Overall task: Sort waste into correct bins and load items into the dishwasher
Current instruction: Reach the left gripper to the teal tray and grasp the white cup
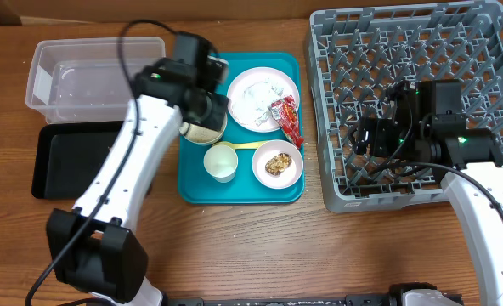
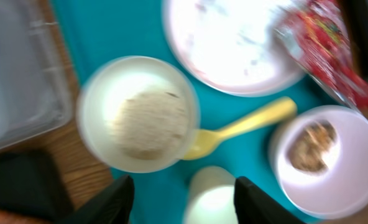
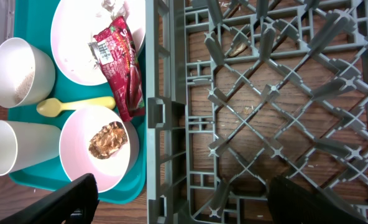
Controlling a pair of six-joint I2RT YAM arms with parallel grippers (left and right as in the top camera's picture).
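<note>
On the teal tray stand a white plate [image 1: 256,93] with white scraps, a red foil wrapper [image 1: 287,119], a yellow spoon [image 1: 245,145], a small white cup [image 1: 221,163] and a bowl with a brown lump [image 1: 277,164]. My left gripper [image 1: 202,115] hangs open over the tray's left side, above a bowl of rice [image 2: 138,114]. Its dark fingers [image 2: 109,202] frame the cup [image 2: 212,199] without touching it. My right gripper [image 3: 193,202] stands wide open and empty over the front left corner of the grey dish rack [image 1: 413,102].
A clear plastic tub [image 1: 90,76] sits at the back left, with a shallow black tray [image 1: 64,161] in front of it. The teal serving tray [image 1: 192,183] lies between these and the rack. Bare wood runs along the table's front edge.
</note>
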